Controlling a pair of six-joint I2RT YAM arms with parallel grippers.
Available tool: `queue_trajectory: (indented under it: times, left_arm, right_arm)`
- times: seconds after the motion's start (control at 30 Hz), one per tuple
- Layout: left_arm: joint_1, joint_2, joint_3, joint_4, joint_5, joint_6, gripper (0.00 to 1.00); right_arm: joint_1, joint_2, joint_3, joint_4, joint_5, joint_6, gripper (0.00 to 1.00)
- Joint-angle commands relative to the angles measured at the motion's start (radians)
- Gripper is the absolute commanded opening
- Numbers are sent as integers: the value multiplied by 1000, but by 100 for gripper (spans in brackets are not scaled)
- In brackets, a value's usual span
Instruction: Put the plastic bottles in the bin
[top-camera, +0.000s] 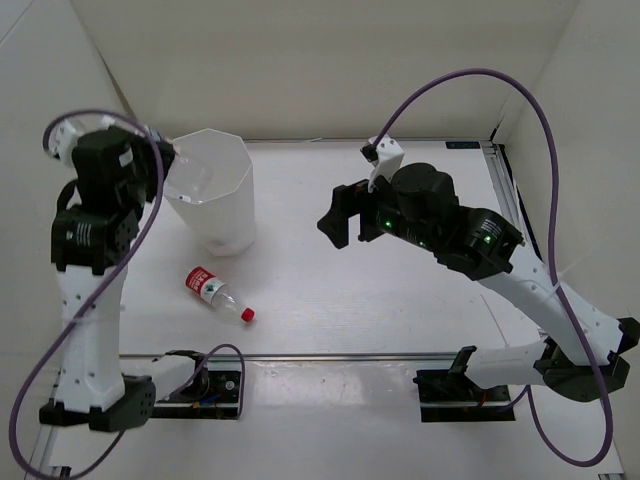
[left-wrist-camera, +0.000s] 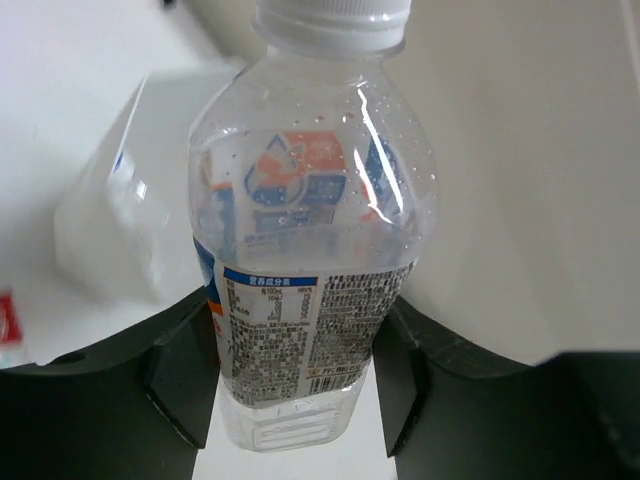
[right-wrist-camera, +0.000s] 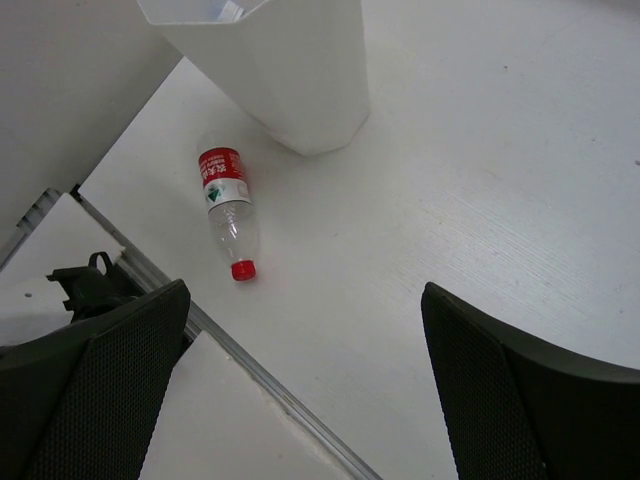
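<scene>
A clear plastic bottle (left-wrist-camera: 310, 250) with a white cap and a blue-and-orange label stands between my left gripper's (left-wrist-camera: 300, 400) black fingers, which press on its lower sides. In the top view that left gripper (top-camera: 160, 160) hangs at the left rim of the tall white bin (top-camera: 225, 215). A second plastic bottle (top-camera: 215, 293), red-labelled with a red cap, lies on its side on the table in front of the bin, also in the right wrist view (right-wrist-camera: 228, 205). My right gripper (top-camera: 340, 215) hovers wide open above mid-table, nothing between its fingers (right-wrist-camera: 110, 390). The bin (right-wrist-camera: 300, 70) is at the top of that view.
A metal rail (top-camera: 330, 357) runs along the table's near edge, with the arm bases in front of it. White enclosure walls stand at the left, back and right. Purple cables loop over both arms.
</scene>
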Motion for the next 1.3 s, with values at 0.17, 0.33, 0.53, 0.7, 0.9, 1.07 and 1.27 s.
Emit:
queue_trajectory:
  times: [0.17,0.33,0.53,0.7,0.9,1.07,1.27]
  left_arm:
    - [-46,314,192,237,-271,413,98]
    - [-87,312,165,180,-441,410,100]
    - [-107,-12,-81,279,-396,389,100]
    - [-107,-453,-543,257,-201,130,100]
    - [-107,-601,-811,33,-57,-120,100]
    - [-107,-575,-935,110,-55,-160,100]
    - [-107,-469,-1096,206,57,-300,100]
  right_arm:
    - [2,-41,-2,-5,-22,68,100]
    - [2,-110,-29,-43,32,89,100]
    - [2,-207,-127,-55,64,134,100]
    - [2,-225,-147,-46,64,157,100]
    - [2,-146,-93,-57,29,157,100]
    - [2,-80,-32,-66,-22,157,100]
    - [2,-55,13,-111,-54,175,100]
